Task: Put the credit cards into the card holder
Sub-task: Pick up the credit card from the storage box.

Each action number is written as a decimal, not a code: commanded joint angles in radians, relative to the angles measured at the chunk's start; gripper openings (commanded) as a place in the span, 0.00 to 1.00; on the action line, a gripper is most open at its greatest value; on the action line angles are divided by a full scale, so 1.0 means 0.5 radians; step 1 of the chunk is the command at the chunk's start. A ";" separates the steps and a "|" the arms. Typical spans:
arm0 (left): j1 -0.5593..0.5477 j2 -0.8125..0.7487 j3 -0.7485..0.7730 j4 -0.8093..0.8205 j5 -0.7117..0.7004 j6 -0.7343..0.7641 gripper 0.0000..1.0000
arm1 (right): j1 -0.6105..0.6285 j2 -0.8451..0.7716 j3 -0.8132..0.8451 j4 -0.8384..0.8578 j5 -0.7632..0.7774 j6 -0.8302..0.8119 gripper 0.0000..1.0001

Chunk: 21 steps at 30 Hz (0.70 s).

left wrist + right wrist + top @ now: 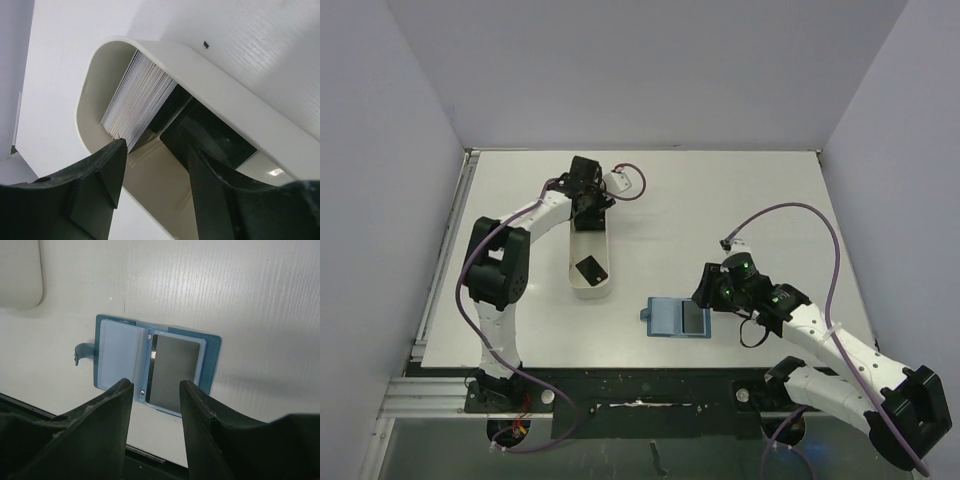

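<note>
Hangs left claw (pixel 145 145) open in tray (pixel 225 90), cards (pixel 137 97) stacked just ahead of tips. Hangs right claw (pixel 157 385) open, empty, over holder (pixel 117 355), one card (pixel 172 370) inside, under tips.

A white tray (pixel 225 85) with a rounded end lies on the white tabletop (pixel 65 60). A stack of thin cards (pixel 140 95) stands on edge inside that end, pale edges showing. Two black fingers (pixel 107 170) stand apart, their tips just beside the stack.

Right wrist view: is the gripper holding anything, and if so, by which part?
Nothing is held. The right gripper is open and empty, with the card holder lying open on the table beyond it.
</note>
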<state>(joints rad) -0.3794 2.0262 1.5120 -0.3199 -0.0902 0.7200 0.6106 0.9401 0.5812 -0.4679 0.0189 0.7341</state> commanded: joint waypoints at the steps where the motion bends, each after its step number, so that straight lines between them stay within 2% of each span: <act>1: -0.035 0.042 0.086 0.104 -0.177 0.161 0.50 | 0.013 0.026 0.132 0.044 0.051 -0.088 0.44; 10: -0.042 0.072 -0.002 0.301 -0.334 0.256 0.44 | 0.012 0.037 0.113 0.028 0.058 -0.107 0.44; 17: -0.032 0.070 -0.018 0.359 -0.329 0.302 0.41 | 0.012 0.050 0.092 0.035 0.049 -0.109 0.44; 21: -0.030 0.092 0.003 0.345 -0.312 0.306 0.32 | 0.012 0.059 0.092 0.046 0.039 -0.107 0.45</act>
<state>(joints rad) -0.3992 2.0640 1.5047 -0.2070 -0.2474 0.8455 0.6106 0.9611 0.6094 -0.4728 0.0315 0.6891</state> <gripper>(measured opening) 0.373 0.444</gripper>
